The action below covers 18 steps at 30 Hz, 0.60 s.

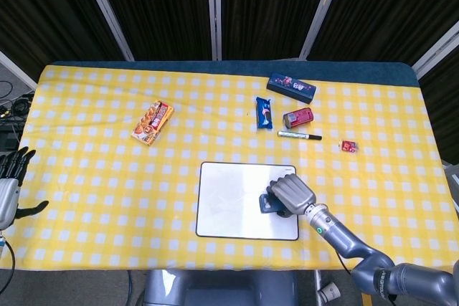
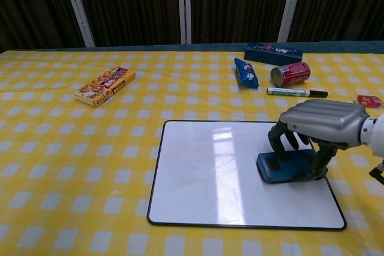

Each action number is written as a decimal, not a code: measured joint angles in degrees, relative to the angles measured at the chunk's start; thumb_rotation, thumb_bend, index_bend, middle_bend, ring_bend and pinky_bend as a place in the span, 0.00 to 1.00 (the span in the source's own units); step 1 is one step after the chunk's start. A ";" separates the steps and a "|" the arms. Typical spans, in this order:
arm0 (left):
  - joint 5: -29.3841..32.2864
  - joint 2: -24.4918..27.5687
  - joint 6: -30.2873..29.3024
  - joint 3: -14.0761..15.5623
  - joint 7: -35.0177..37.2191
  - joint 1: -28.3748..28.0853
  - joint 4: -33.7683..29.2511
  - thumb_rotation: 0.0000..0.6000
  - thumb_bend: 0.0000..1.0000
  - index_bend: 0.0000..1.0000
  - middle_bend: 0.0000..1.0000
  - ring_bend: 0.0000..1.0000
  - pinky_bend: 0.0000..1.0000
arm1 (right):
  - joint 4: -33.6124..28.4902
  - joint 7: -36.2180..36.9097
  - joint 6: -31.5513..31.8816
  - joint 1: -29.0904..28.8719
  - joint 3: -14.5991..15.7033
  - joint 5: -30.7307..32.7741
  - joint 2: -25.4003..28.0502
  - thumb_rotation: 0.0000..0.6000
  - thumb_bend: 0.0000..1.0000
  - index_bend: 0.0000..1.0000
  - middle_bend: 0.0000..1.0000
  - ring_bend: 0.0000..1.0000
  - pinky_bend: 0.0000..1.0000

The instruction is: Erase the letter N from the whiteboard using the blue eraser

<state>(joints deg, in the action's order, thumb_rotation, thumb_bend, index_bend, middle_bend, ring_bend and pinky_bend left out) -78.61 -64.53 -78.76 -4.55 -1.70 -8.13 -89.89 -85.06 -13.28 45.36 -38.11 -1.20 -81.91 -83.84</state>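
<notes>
Apparently the wipe is in the middle or near its end. On the whiteboard no letter N shows in the head view or the chest view; the blue eraser sits flat on the board at approx. the 3 o'clock part of it, so the mark is either wiped off or hidden under the eraser, I cannot tell which. What is left, as I judge: lift or slide the eraser away and check that the spot is clean, maybe one more pass.

Right robot hand is on top of the eraser w/ fingers curled down over its edges, holding it against the board. The eraser pokes out from under the hand toward 9 o'clock.

Left robot hand is far off at the 9 o'clock edge of the bench, fingers spread, holding nothing, well apart from the board.
</notes>
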 measured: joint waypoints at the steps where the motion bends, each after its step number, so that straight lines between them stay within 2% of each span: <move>1: 0.07 -0.02 0.03 -0.01 -0.03 -0.01 0.01 1.00 0.00 0.00 0.00 0.00 0.00 | -0.56 -0.11 0.01 -0.04 0.33 -0.41 0.08 1.00 0.48 0.55 0.60 0.50 0.52; 8: 0.30 -0.12 0.26 0.02 -0.29 -0.12 0.10 1.00 0.00 0.00 0.00 0.00 0.00 | -2.21 -0.87 0.71 -0.49 1.56 -2.45 0.26 1.00 0.50 0.56 0.60 0.50 0.52; 18: 0.52 -0.07 0.38 -0.03 -0.01 -0.16 0.27 1.00 0.00 0.00 0.00 0.00 0.00 | 5.43 -1.16 2.67 -0.57 -0.43 -0.42 -0.98 1.00 0.51 0.56 0.60 0.50 0.52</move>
<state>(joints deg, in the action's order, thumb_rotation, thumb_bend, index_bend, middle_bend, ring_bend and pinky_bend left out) -78.09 -64.60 -78.38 -4.57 -1.71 -8.28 -89.63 -79.63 -14.44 48.03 -38.69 -1.63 -82.33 -84.82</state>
